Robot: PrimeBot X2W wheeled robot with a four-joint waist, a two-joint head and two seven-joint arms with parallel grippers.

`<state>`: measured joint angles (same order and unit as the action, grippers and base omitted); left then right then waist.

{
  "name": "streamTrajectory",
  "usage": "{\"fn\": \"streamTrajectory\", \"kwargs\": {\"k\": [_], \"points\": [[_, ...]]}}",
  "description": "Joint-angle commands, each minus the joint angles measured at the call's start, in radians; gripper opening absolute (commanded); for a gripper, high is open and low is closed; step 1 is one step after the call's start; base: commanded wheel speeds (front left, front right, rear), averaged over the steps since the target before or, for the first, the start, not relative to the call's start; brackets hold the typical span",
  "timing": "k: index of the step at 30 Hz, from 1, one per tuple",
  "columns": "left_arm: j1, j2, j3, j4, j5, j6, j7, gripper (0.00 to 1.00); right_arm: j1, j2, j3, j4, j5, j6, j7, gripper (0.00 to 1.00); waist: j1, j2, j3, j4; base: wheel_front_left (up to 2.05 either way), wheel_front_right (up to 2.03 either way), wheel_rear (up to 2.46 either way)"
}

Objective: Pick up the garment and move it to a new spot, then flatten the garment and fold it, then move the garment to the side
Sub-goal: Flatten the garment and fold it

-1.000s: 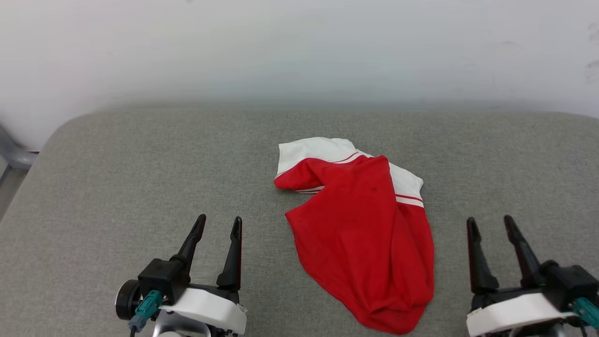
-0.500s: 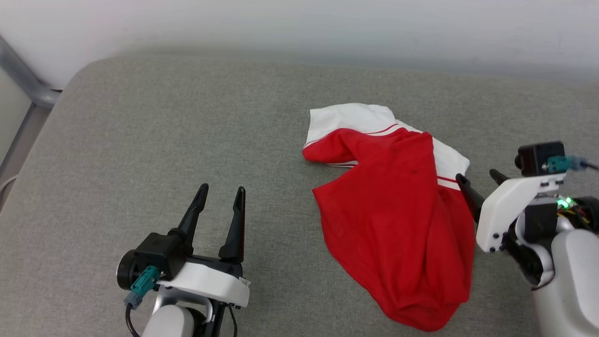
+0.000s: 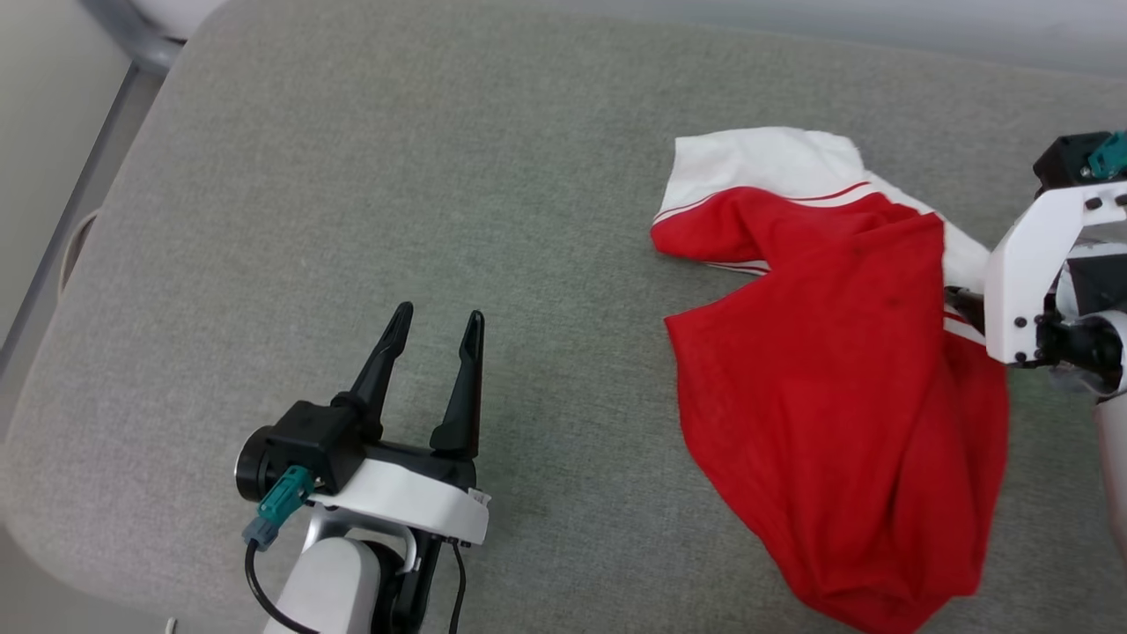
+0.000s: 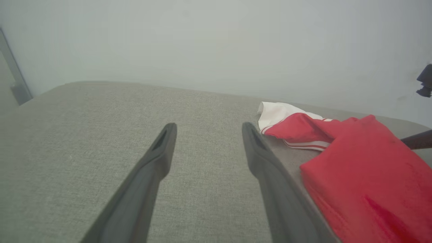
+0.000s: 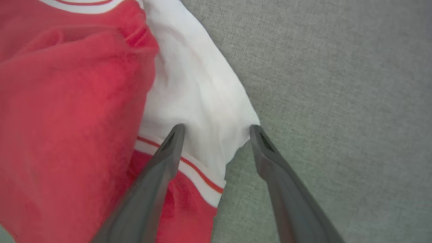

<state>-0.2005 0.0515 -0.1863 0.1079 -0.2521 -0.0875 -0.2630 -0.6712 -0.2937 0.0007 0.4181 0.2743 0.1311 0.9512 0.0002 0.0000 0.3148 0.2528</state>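
The red jersey point(image 3: 836, 379) lies crumpled on the right half of the grey cushion point(image 3: 440, 176). Your R gripper point(image 5: 216, 130) is spread wide, astride the white sleeve point(image 5: 202, 84) corner. L gripper point(image 3: 439, 312) is also spread, over bare cushion. Risk: you nip only the hem and it slips on lift. R wrist view shows the straddle; in head view the wrist bracket point(image 3: 1026, 264) hides it.

The left gripper point(image 3: 439, 312) had two long black fingers point(image 3: 379, 370), thin and pointy at the ends. They came out of a black block point(image 3: 310, 438) with a round knob on its side. A blue-green plug point(image 3: 277, 513) with a black cable point(image 3: 249, 568) stuck out of it. Below sat a white cover point(image 3: 407, 508) and a pale grey arm point(image 3: 324, 592). The right gripper point(image 5: 216, 128) had a white bracket point(image 3: 1026, 260) with small dark screws point(image 3: 1021, 322).
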Motion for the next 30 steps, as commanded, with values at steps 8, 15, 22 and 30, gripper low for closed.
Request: {"fn": "streamTrajectory", "kwargs": {"k": [8, 15, 22, 30], "points": [[-0.035, -0.002, -0.012, -0.009, -0.016, 0.019, -0.003, 1.00, -0.018, -0.024, 0.040, 0.119, -0.033, -0.001, 0.008, 1.00, -0.0002, 0.0000, 0.048, 0.042, 0.00, 0.00, 0.00], [-0.027, -0.002, -0.001, -0.006, -0.019, 0.026, -0.003, 1.00, 0.039, -0.032, 0.070, 0.185, 0.001, -0.001, -0.019, 0.00, -0.0002, 0.0000, 0.026, 0.026, 0.00, 0.00, 0.00], [-0.008, -0.002, 0.020, 0.001, -0.007, 0.023, -0.003, 1.00, 0.075, -0.075, 0.054, 0.184, 0.019, -0.001, -0.098, 0.00, -0.0002, 0.0000, -0.030, -0.030, 0.00, 0.00, 0.00], [0.011, -0.002, 0.039, 0.005, -0.001, 0.018, -0.003, 1.00, 0.164, -0.109, -0.021, 0.169, 0.008, -0.001, -0.160, 0.00, -0.0002, 0.0000, -0.083, -0.098, 0.00, 0.00, 0.00]]}}
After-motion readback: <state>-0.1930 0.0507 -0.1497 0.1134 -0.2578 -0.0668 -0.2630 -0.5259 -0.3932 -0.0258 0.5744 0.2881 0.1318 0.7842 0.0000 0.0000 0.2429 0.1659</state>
